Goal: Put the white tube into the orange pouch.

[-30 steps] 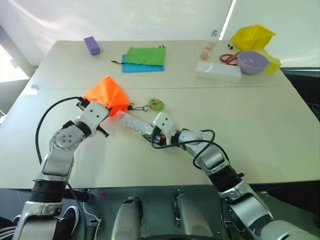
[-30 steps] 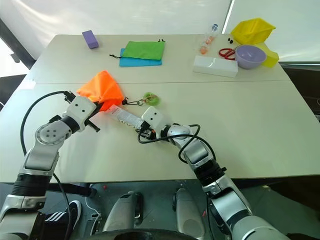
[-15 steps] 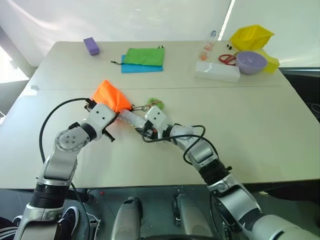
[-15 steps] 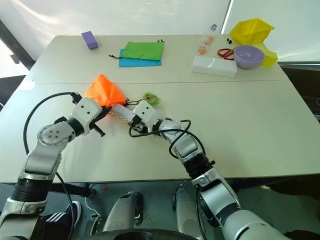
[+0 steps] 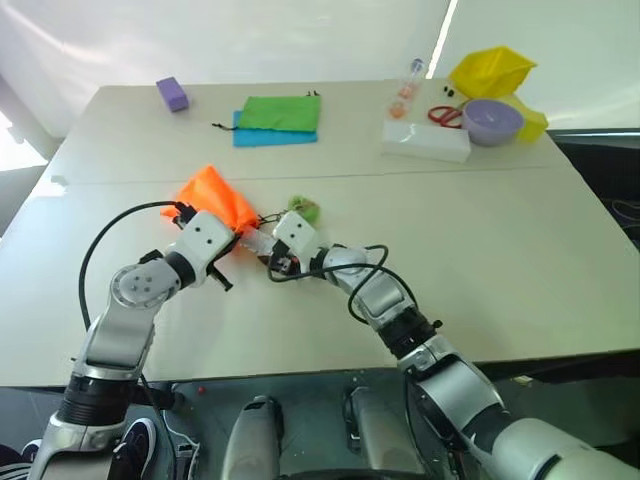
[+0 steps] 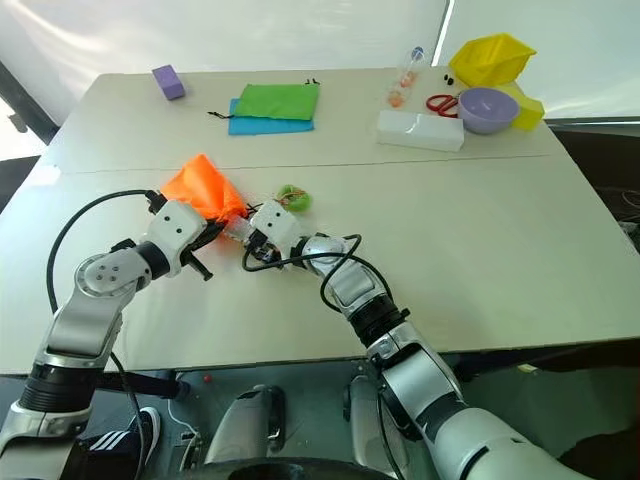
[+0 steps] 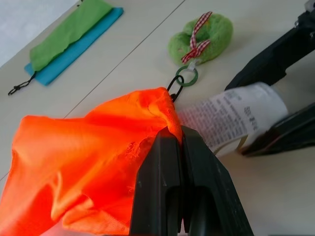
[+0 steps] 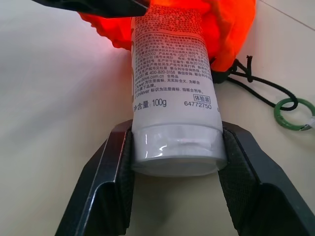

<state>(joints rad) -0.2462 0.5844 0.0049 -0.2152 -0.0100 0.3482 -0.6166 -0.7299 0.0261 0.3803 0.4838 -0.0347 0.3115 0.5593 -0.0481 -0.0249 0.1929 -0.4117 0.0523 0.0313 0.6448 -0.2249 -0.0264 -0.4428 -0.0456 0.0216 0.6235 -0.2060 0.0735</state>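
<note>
Our left hand [image 7: 177, 142], pinched shut on the pouch [image 7: 88, 162] rim, holds its mouth up off the tabletop [image 5: 520, 240]; our right hand [image 8: 174, 162] clamps the tube [image 8: 170, 73] at its cap, crimped end entering the pouch. We should push straight along the opening. Print reads "100g" and "64772750".

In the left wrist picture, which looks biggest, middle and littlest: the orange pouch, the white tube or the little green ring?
1. The orange pouch looks biggest, but it is nearest the camera.
2. The white tube, partly hidden in the pouch's mouth.
3. The green ring on the cord looks littlest.
</note>
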